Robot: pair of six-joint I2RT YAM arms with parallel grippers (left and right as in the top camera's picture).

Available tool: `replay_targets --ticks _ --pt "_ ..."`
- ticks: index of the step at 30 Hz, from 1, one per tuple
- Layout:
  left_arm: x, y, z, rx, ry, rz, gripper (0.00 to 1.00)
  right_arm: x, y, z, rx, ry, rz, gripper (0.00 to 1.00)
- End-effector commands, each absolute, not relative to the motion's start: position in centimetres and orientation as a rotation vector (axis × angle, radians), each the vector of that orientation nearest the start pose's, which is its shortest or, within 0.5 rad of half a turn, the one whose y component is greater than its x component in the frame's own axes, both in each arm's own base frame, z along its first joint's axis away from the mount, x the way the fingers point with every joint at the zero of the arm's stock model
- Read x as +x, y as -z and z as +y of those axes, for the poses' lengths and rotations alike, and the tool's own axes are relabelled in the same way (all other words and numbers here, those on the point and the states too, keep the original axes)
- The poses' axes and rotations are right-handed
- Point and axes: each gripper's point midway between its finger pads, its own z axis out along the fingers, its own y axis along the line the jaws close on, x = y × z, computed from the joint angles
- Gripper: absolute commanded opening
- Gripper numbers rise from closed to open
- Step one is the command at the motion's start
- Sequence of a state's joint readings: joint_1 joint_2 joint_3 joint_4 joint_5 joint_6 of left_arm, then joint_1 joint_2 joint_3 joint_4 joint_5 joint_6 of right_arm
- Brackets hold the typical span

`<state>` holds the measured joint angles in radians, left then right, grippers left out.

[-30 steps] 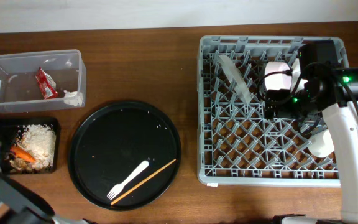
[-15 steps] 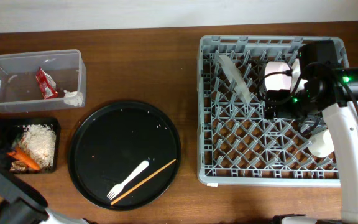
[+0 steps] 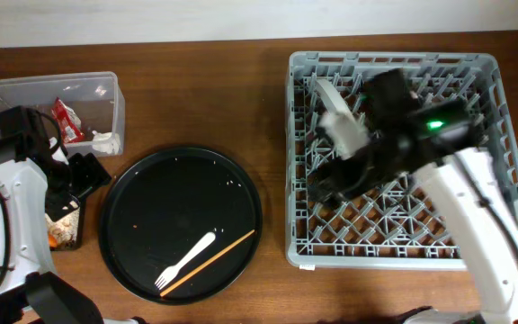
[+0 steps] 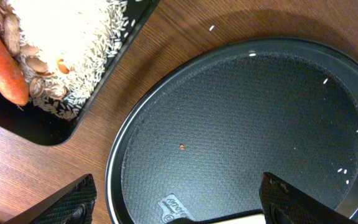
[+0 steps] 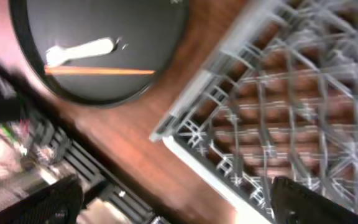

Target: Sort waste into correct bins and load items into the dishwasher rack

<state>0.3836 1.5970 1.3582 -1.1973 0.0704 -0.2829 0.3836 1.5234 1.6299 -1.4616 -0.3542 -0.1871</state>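
the large round black tray (image 3: 151,207) holds a white plastic fork (image 3: 196,248) and a thin wooden stick (image 3: 227,249) near its front edge. just left of it, the shallow black tray (image 4: 17,118) carries white rice (image 4: 73,31) and an orange carrot (image 4: 2,62). the left gripper (image 4: 178,182) hangs over the round tray's left rim, fingers spread wide, holding nothing. right of the round tray, the right gripper (image 5: 174,183) hovers over the dishwasher rack (image 3: 385,252), likewise wide apart and empty.

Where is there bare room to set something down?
Bare wood between the round black tray and the dishwasher rack, and along the top between clear tub and rack. The tray's upper half is mostly bare; fork and stick fill its lower right. Left edge is crowded.
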Motion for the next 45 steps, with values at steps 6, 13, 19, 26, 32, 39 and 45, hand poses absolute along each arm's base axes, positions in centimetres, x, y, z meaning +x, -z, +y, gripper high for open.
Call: replay_targets --ticks 6,13,19,26,32,39,45 --pt "29.5 -13.6 10.9 -0.958 0.07 2.834 0.85 19.2 -13.3 30.4 -1.787 -0.377 2.531 0.99" --pt "29.5 -13.5 10.9 -0.957 0.07 2.834 0.85 18.4 -7.1 37.3 -1.826 -0.402 2.466 1.0" --pt "29.4 -13.3 10.9 -0.96 0.071 2.84 0.85 17.4 -3.1 36.2 -1.83 -0.364 2.567 0.88" --pt "29.0 -12.2 10.7 -0.965 0.073 2.854 0.85 18.0 -3.0 37.1 -1.023 -0.384 3.01 0.88" --pt "29.0 -12.2 10.7 -0.965 0.073 2.854 0.85 18.8 -1.8 34.4 -0.158 -0.137 3.198 0.96" --pt "29.1 -12.2 10.7 -0.964 0.073 2.851 0.85 19.5 -1.0 35.1 0.206 -0.181 3.167 1.0" --pt "29.3 -12.2 10.8 -0.961 0.072 2.844 0.85 20.2 1.7 34.6 0.213 -0.094 3.149 0.73"
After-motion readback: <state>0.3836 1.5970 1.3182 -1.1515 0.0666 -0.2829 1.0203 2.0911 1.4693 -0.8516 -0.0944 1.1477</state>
